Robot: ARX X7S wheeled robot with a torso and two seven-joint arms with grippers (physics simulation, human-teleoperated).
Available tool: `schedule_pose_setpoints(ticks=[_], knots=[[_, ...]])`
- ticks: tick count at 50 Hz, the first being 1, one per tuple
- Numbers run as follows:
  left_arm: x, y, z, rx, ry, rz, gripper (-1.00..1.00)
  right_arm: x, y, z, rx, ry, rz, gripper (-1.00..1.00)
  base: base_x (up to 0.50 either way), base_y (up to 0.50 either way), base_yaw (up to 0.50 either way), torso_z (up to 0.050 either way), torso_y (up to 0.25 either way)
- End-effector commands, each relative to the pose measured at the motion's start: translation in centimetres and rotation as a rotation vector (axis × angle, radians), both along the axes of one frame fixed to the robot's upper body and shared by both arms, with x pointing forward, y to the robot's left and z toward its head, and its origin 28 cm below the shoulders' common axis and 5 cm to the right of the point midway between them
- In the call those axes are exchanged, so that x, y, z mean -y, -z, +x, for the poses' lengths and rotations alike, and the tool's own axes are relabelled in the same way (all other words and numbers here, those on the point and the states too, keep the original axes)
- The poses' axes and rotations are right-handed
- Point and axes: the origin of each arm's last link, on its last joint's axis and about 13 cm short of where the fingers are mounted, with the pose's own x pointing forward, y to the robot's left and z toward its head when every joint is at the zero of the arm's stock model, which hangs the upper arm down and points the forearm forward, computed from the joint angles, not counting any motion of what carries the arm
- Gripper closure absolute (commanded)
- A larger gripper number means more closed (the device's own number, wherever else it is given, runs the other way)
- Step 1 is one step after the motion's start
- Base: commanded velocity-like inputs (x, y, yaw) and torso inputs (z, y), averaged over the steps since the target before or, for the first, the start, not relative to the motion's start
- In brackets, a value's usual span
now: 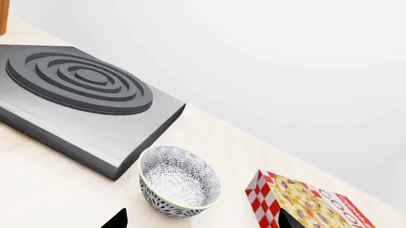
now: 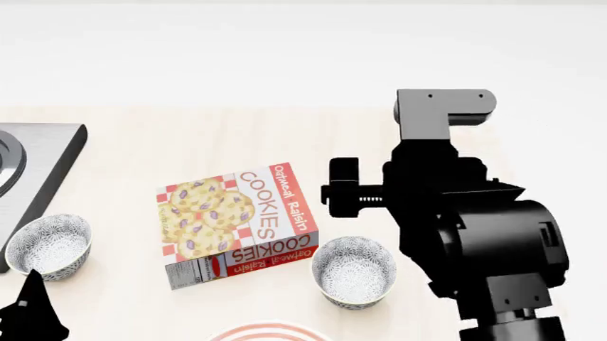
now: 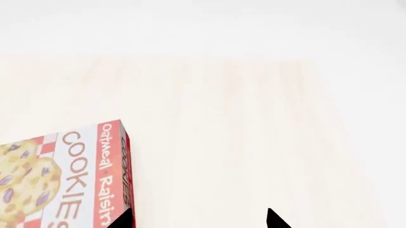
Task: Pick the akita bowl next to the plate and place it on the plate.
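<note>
Two speckled grey-black bowls show. The akita bowl [image 2: 354, 271] stands next to the plate [image 2: 270, 332], whose red-striped rim just shows at the head view's lower edge. The other bowl [image 2: 47, 245] [image 1: 179, 182] stands far left by the stove. My left gripper [image 1: 201, 223] is open, its dark fingertips [image 1: 117, 220] spread a little short of that left bowl; a finger [image 2: 33, 312] also shows in the head view. My right gripper [image 3: 198, 221] is open over bare table beside the cookie box, holding nothing. The right arm [image 2: 465, 234] looms right of the akita bowl.
A cookie box [image 2: 237, 224] [image 3: 60, 178] [image 1: 307, 202] lies flat between the two bowls. A grey stove block with ringed burner [image 1: 82, 95] [image 2: 38, 167] sits at the far left. The light wooden table [image 3: 254, 118] runs back to a white wall.
</note>
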Motion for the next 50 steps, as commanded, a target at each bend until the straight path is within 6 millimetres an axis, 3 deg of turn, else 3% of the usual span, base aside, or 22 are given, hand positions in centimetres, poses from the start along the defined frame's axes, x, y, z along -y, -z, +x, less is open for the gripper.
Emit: schedule_pose_setpoints(ticks=[1, 11, 50], knots=[[0.0, 0.0, 0.0, 0.0, 0.001, -0.001, -1.0, -0.5, 0.2, 1.6, -0.108, -0.004, 0.015, -1.0, 0.0, 0.0, 0.0, 0.0, 0.0], [0.0, -0.1, -0.1, 0.0, 0.001, -0.001, -1.0, -0.5, 1.5, 2.8, -0.176, -0.007, 0.009, -1.0, 0.0, 0.0, 0.0, 0.0, 0.0], [-0.1, 0.1, 0.1, -0.001, 0.002, -0.003, -1.0, -0.1, 5.2, 1.6, -0.285, 0.032, 0.017, -1.0, 0.0, 0.0, 0.0, 0.0, 0.0]])
